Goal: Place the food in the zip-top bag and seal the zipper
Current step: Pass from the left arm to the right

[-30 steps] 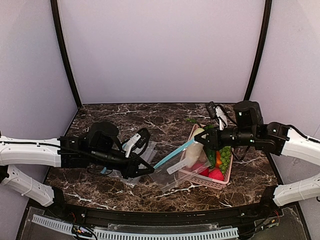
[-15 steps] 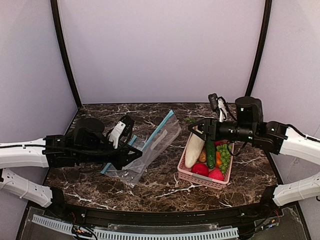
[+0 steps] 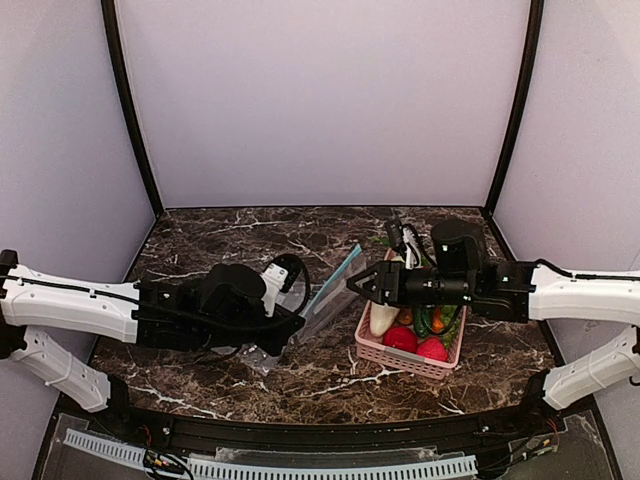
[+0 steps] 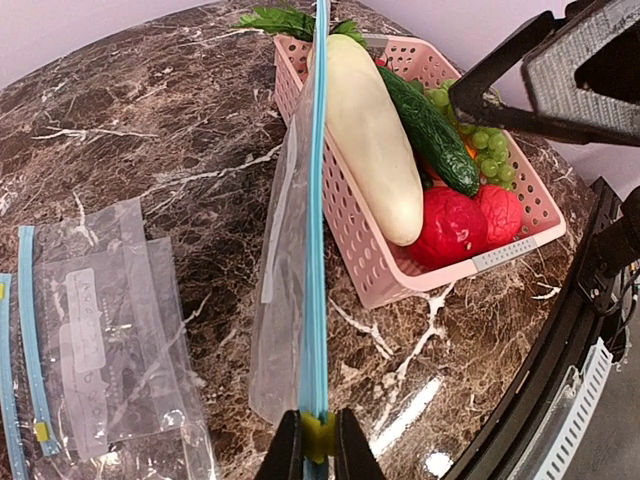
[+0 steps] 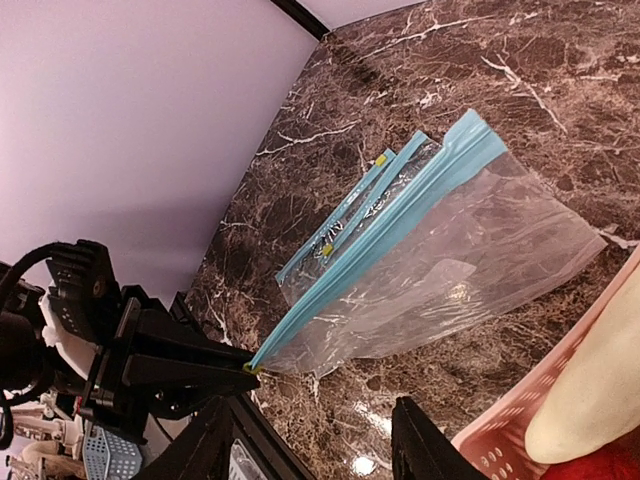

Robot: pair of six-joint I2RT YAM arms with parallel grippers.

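Clear zip-top bag [image 4: 283, 300] flat, teal zipper [image 4: 316, 250] uppermost, hanging edge-on just beside pink basket [image 4: 352, 235], left gripper [image 4: 318, 452] pinching zipper end, right gripper [image 5: 315, 440] fingers wide apart, basket holds white radish [image 4: 370, 140], cucumber [image 4: 430, 125], two red fruits [image 4: 452, 228], grapes [image 4: 490, 150]

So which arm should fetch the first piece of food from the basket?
Right. The right end effector is open, empty and by the pink basket; the left end effector is shut on the zipper of the zip-top bag, holding it up.
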